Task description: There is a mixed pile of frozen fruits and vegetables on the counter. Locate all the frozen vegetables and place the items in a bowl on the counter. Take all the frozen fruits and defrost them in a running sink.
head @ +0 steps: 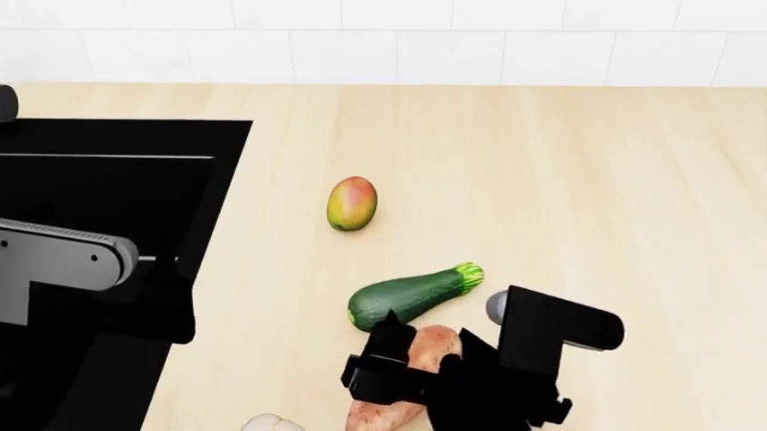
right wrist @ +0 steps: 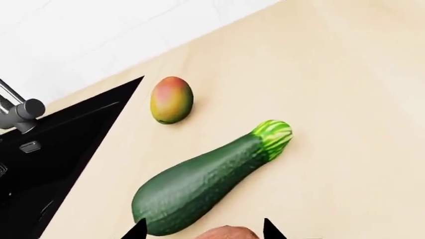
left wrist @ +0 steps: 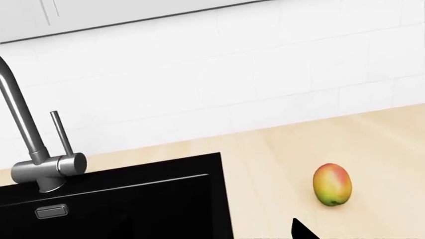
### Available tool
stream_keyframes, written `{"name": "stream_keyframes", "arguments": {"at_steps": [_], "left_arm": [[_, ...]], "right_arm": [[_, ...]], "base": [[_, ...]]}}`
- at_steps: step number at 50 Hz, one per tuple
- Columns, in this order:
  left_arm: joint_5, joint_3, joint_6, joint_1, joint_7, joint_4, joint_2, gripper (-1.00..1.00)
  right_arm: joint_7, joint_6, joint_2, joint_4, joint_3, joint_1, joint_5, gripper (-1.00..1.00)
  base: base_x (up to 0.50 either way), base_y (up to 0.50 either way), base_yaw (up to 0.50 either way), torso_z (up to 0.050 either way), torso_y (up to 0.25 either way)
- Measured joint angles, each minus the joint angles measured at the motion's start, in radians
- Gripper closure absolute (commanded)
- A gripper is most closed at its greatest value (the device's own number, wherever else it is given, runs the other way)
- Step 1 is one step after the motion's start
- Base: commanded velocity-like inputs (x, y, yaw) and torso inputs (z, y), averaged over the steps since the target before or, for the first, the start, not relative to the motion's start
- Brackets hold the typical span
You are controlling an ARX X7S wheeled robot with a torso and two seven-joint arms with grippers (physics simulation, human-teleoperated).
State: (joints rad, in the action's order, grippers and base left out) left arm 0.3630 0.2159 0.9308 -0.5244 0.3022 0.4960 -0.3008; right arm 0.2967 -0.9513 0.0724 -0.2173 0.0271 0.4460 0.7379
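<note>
Four produce items lie on the counter [head: 576, 162], a pale beige board with a faint wood grain. Nearest the front edge, a sliver of a smooth off-white round fruit [head: 271, 423] shows, cut off by the frame. Beside it the sweet potato [head: 408, 377], pinkish-orange, matte and tapered, is straddled by the right gripper [head: 401, 359], a black angular assembly; in the right wrist view its two pointed fingertips [right wrist: 139, 230] stand spread, one at each side of the tuber's rounded end, the left one against the zucchini's blunt end. Contact with the tuber cannot be told. The zucchini [head: 410, 295], glossy dark green and finely speckled, with a striped light-green stem end, lies diagonally just behind the sweet potato, touching or almost touching it. Farther back, apart from both, rests the mango [head: 351, 203], a smooth oval, yellow-green blushed red. The left gripper [head: 84, 269], grey and black, hangs over the sink [head: 120, 180], a matte black rectangular basin set into the counter's left part; whether its jaws are spread cannot be told. At the sink's far edge stands a brushed-steel faucet [left wrist: 33, 149]. A white tiled wall [head: 383, 40] closes the rear.
</note>
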Motion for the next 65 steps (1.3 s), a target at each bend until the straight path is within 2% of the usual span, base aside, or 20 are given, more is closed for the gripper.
{"name": "stream_keyframes", "arguments": {"at_steps": [18,32,37,49,65], "left_arm": [[0.002,0.013,-0.011,0.003,0.002,-0.008,0.000,-1.00],[0.028,0.014,-0.004,-0.008,-0.012,-0.006,0.007,-1.00],[0.054,0.037,-0.008,-0.059,-0.067,-0.058,0.018,-1.00],[0.142,0.110,-0.030,-0.252,-0.293,-0.304,0.075,-1.00],[0.186,0.212,-0.064,-0.389,-0.485,-0.578,0.157,-1.00]], "right_arm": [[0.058,0.028,0.005,-0.043,0.023,-0.021,0.066,1.00],[0.177,-0.056,0.089,-0.201,0.002,0.054,0.062,1.00],[0.226,-0.168,0.142,-0.249,0.022,0.127,0.106,1.00],[0.355,-0.452,0.259,-0.312,0.146,0.266,0.327,1.00],[0.536,-0.546,0.386,-0.330,0.215,0.287,0.599,1.00]], "base": [[0.00,0.00,0.00,0.000,0.000],[0.00,0.00,0.00,0.000,0.000],[0.00,0.00,0.00,0.000,0.000],[0.00,0.00,0.00,0.000,0.000],[0.00,0.00,0.00,0.000,0.000]]}}
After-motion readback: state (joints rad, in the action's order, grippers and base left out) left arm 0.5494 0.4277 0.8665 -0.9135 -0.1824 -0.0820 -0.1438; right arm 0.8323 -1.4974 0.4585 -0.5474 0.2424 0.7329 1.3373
